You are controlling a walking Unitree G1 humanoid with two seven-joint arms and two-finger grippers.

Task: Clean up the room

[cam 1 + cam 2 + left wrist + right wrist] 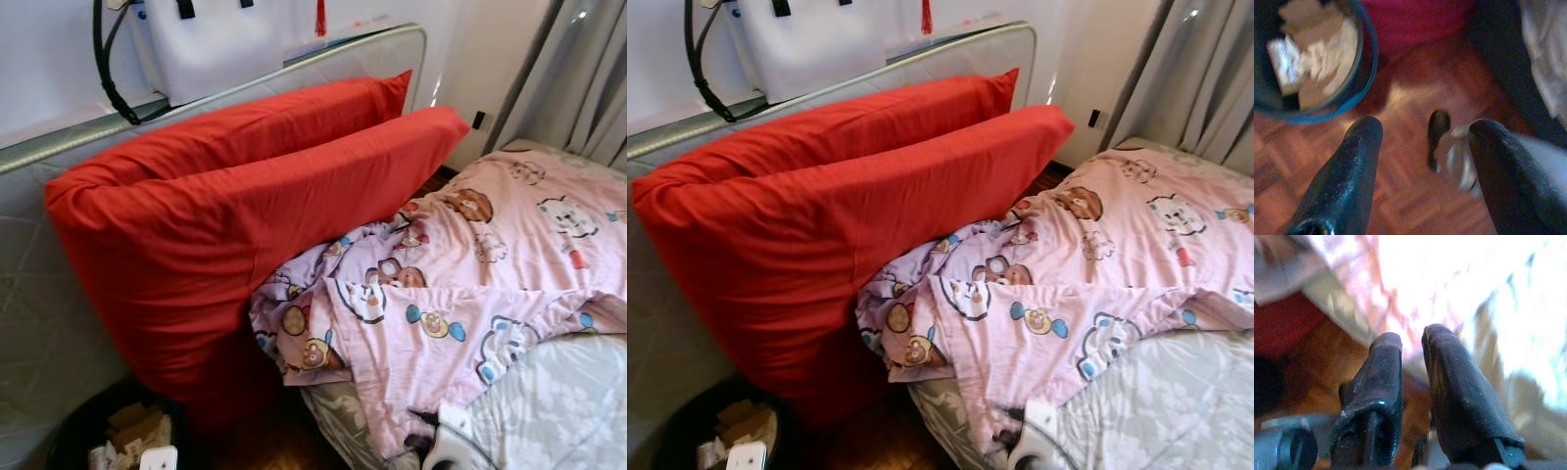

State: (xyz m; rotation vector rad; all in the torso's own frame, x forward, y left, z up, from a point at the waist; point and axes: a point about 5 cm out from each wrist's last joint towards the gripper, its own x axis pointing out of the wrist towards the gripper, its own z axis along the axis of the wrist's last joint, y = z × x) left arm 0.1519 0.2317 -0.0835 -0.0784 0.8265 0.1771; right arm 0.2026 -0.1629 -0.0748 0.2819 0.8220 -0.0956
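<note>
One big red folded cushion leans on edge against a grey mattress (39,294) standing behind it. A crumpled pink cartoon-print blanket (470,284) lies over the bed and hangs off its near corner. My left gripper (1427,127) hangs open above the parquet floor, beside a dark bin (1359,73) holding paper scraps. The blurred black-and-white object (1449,147) seen between its fingers is my right gripper. My right gripper (1410,340) is shut with nothing in it, close to the bed's edge where the blanket (1415,279) drapes.
The bin (108,431) with cardboard and paper stands on the floor at the lower left, under the cushion. A white bag (211,44) with black straps hangs on the wall above. Grey curtains (578,78) hang at the right. Patterned grey bedding (558,401) shows at the bed's near side.
</note>
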